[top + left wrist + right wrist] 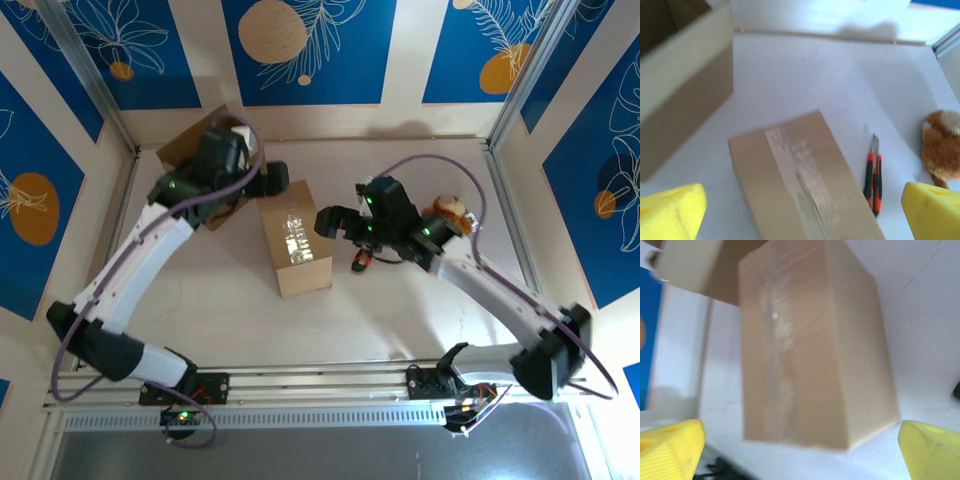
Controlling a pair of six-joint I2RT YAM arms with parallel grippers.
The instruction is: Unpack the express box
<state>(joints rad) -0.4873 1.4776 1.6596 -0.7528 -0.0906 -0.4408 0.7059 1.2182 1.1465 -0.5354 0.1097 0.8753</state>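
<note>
- The white table (400, 320) carries the taped express box (295, 238) at its centre. The box is sealed, and its long axis and tape strip run from far to near.
- The left arm reaches to the box's far-left corner. The left gripper (268, 180) hovers over that end with its yellow pads (670, 210) spread wide and nothing between them.
- The right arm bends in toward the box's right flank. The right gripper (335, 220) faces that side wall, fingers (932, 450) wide apart and empty.
- An open carton (185, 150) sits just beyond the box's far-left corner.
- A brown plush toy (450, 212) lies well right of the box.
- An orange-and-black utility knife (362, 262) lies just right of the box and roughly parallel to it, under the right wrist and behind its fingertips. The right arm is nearer to it, so cutting the tape likely starts with that gripper backing up and dropping onto the handle.
</note>
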